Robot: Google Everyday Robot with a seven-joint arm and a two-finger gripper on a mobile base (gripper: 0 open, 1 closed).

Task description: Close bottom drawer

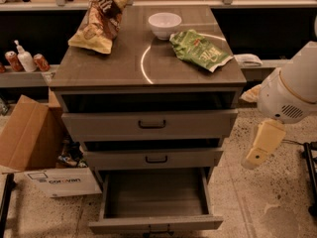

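The bottom drawer [155, 224] of the grey-brown cabinet [148, 66] is pulled far out, and its empty inside faces up. Its small black handle [158, 231] sits at the picture's lower edge. My gripper [261, 147] hangs as a cream-coloured piece under the white rounded arm joint [290, 95]. It is to the right of the cabinet, about level with the middle drawer [153, 158], and touches nothing. The middle drawer and the top drawer [148, 124] each stand slightly out.
On the cabinet top lie a brown-and-yellow chip bag [99, 21], a white bowl [164, 24] and a green chip bag [199, 48]. An open cardboard box [25, 133] with a white outside stands to the left. Cans and a bottle [24, 61] sit on a low shelf.
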